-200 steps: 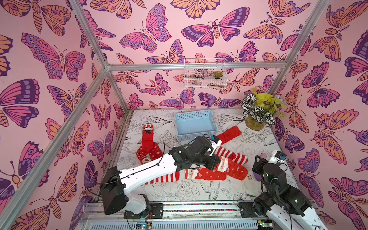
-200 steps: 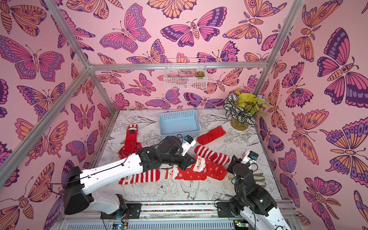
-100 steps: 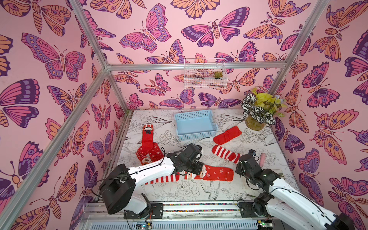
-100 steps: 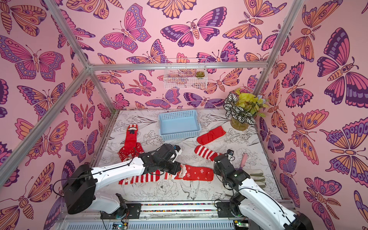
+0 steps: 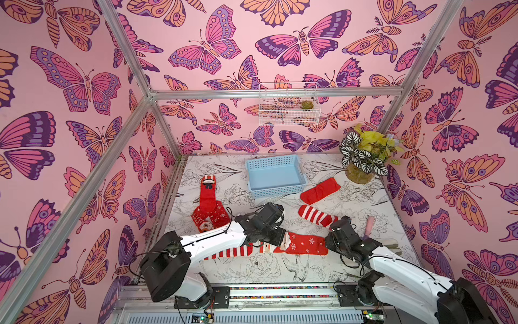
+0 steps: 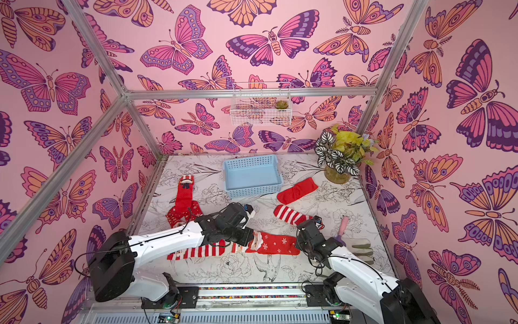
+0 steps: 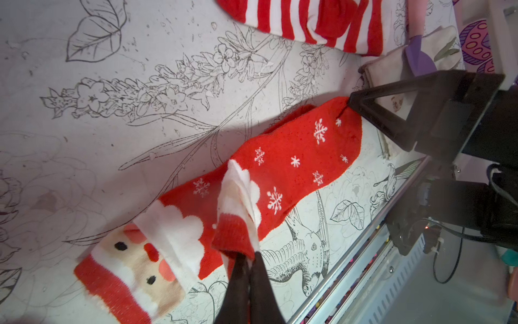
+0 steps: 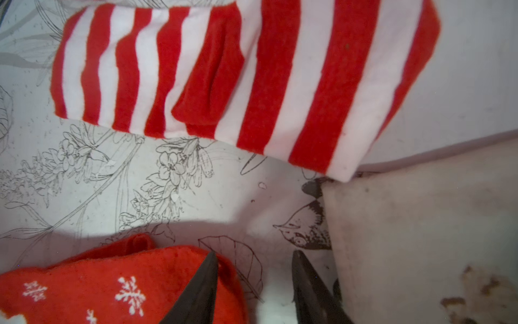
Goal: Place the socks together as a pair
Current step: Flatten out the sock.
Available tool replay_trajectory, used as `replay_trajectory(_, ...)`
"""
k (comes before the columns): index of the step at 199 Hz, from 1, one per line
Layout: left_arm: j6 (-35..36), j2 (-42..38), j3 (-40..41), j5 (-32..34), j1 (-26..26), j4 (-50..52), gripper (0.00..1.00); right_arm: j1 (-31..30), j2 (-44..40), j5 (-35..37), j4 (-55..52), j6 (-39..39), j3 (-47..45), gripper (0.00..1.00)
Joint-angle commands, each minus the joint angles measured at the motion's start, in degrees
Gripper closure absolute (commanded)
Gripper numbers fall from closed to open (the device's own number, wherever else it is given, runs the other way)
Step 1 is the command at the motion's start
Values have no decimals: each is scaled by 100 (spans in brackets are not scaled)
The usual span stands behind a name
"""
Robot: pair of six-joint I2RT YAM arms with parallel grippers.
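Reading the table [image 5: 252, 276] as a clock with 12 at the back wall, bare surface is showing along the front edge at 6 and in the back corner at 11. A folded cloth [image 5: 388, 242] and a pink-handled tool [image 5: 370, 224] are crowding the right edge at 4, and a red sock pile [image 5: 208, 207] is lying close to the left edge at 9.

The left gripper [image 7: 249, 256] is pinching tight the white-and-red cuff of the snowflake sock [image 5: 304, 244] at 5, holding that cuff raised off the table. In the left wrist view a second red edge is peeking out from beneath this sock. The right gripper [image 8: 255, 256] is standing partly apart at the sock's toe, gripping nothing, with one finger [image 8: 204, 280] overlapping the toe's rim.

Both top views are showing two striped socks, the near striped sock [image 5: 229, 252] at 7 under the left arm and the far striped sock [image 5: 316, 216] at 3. One plain red sock [image 5: 319, 190] is lying at 1. I cannot count the layers in the pile.

One blue basket [image 5: 276, 175] is sitting at 12 and one potted plant [image 5: 364, 160] at 2, and one wire basket [image 5: 288, 112] is hanging on the back wall
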State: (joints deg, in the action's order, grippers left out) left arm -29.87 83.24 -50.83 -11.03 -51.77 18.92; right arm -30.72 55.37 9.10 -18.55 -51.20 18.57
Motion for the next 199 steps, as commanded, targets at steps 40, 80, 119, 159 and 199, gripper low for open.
replay_trajectory(40, -136, 89, -59, 311, -17, 418, 100, 31, -567, -258, 2, -129, -250, 59)
replay_trajectory(80, -285, 138, -32, 445, -52, 417, 100, 23, -835, -379, 80, -122, -375, 62)
replay_trajectory(119, -340, 192, 12, 558, -64, 420, 100, -55, -529, -529, 404, -96, -352, 68)
replay_trajectory(159, -244, 72, 12, 571, -70, 435, 100, -81, -309, -451, 246, -21, -227, 94)
replay_trajectory(199, 82, -108, -197, 580, -67, 1068, 100, -81, -1023, -355, -323, 93, 11, 100)
